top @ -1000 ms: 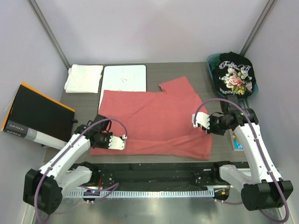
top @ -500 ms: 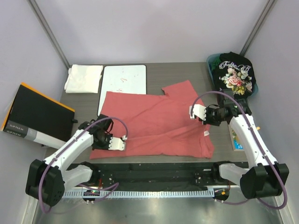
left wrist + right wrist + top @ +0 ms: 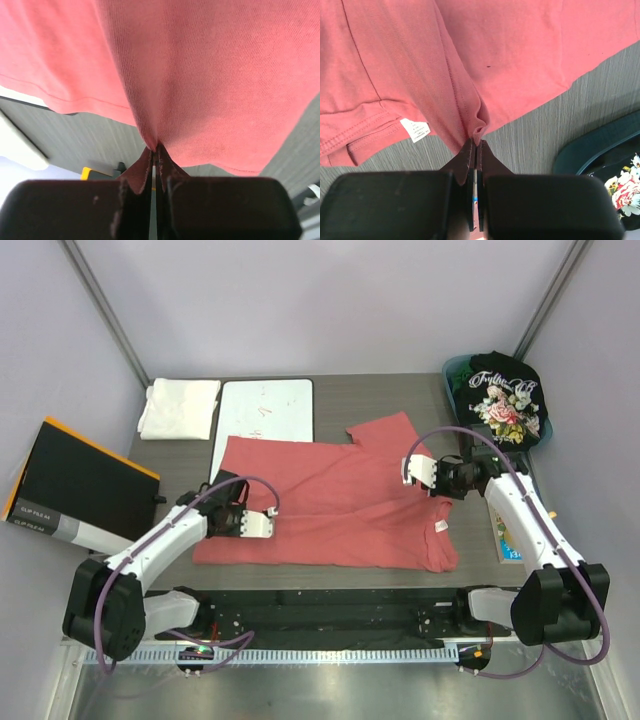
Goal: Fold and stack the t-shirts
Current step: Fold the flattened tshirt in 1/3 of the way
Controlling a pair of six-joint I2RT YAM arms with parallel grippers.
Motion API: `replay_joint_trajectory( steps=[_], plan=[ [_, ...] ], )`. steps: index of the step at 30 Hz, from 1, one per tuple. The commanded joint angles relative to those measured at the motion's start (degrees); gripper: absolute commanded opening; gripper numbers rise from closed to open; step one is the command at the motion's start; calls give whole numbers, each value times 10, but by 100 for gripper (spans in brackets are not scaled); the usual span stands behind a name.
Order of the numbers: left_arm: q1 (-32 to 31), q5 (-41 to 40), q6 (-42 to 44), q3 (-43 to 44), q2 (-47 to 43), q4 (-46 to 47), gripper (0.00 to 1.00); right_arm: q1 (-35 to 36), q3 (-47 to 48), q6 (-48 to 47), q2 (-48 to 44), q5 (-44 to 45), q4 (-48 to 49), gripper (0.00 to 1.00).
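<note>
Salmon-red t-shirt (image 3: 330,510): spread flat across the middle of the bench (image 3: 370,395), in the centre of the top view. Its upper left edge lies over the lower part of the whiteboard (image 3: 267,410). One sleeve points toward the upper right. A small white label shows near its lower right corner.
Left pincer (image 3: 262,525): at the shirt's left side, lower left of centre. The jaws are pressed together on a pinch of the red cloth, which fans out above the tips in the left wrist view.
Right pincer (image 3: 412,470): at the shirt's right side, right of centre. The jaws are clamped on a fold of the red cloth. In the right wrist view, a hem and the white label lie left of the tips.
Black t-shirt (image 3: 505,400): upper right, bunched in a teal bin (image 3: 455,375), floral print and white script facing up.
White t-shirt (image 3: 180,407): folded, upper left of the bench, just beside the whiteboard's left edge.
Black box (image 3: 80,485): far left, orange-edged, off the bench's left side.
</note>
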Motion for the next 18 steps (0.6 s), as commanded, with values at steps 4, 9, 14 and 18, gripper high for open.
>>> replay_joint_trajectory(
  steps=[4, 9, 14, 18],
  plan=[
    [1, -34, 10, 36, 46, 35, 0, 1, 3, 17, 2, 9, 41, 1],
    [2, -54, 13, 40, 76, 40, 12, 3, -18, 55, -5, 22, 111, 8],
    [8, -101, -6, 46, 99, 71, 73, 7, -43, 79, -17, 71, 167, 67],
    [12, -128, -32, 54, 92, 134, 77, 6, -40, 105, -34, 60, 147, 72]
  ],
)
